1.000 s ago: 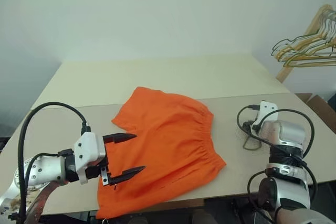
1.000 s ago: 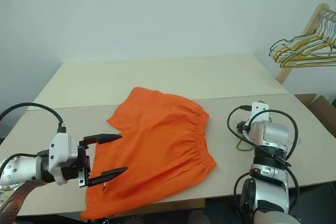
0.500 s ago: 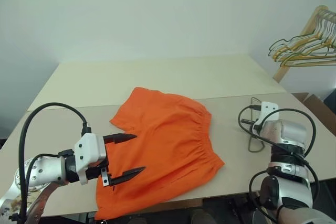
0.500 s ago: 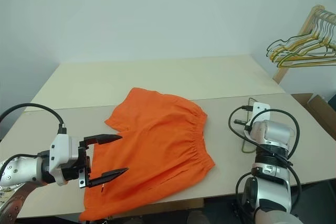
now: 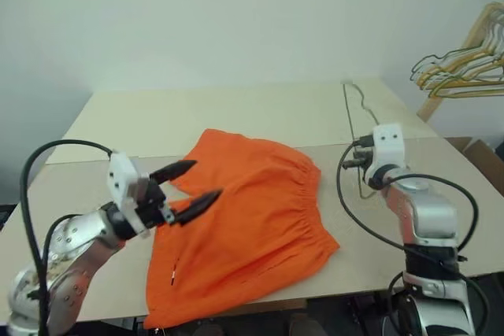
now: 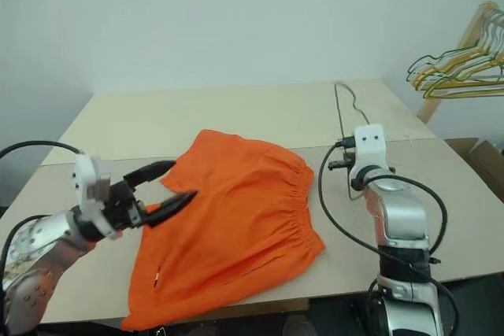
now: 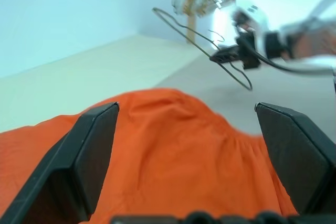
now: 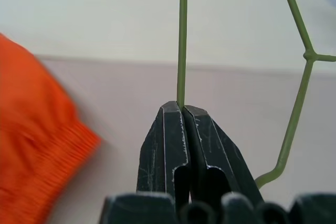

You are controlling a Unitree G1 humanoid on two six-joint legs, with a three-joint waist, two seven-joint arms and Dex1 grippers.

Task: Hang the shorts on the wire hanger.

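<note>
Right wrist view shows the right claw (image 8: pixel 182 109) closed tightly on a straight part of the thin olive-green wire hanger (image 8: pixel 182 35), which it holds up above the counter (image 5: pixel 260 116) near its right edge, probably so the garment can go on it. The bright orange fabric shorts (image 5: pixel 244 226) lie flat near the front edge, with the gathered waistband toward the hanger. The left claw (image 5: pixel 187 186) hovers wide open over the left leg, holding nothing, I think ready to take the fabric.

Our left jaws gape over the shorts (image 7: pixel 173 145).
Beyond, our right gripper (image 7: pixel 227 56) pinches the wire hanger (image 7: pixel 195 39) above the desk (image 7: pixel 79 80).
</note>
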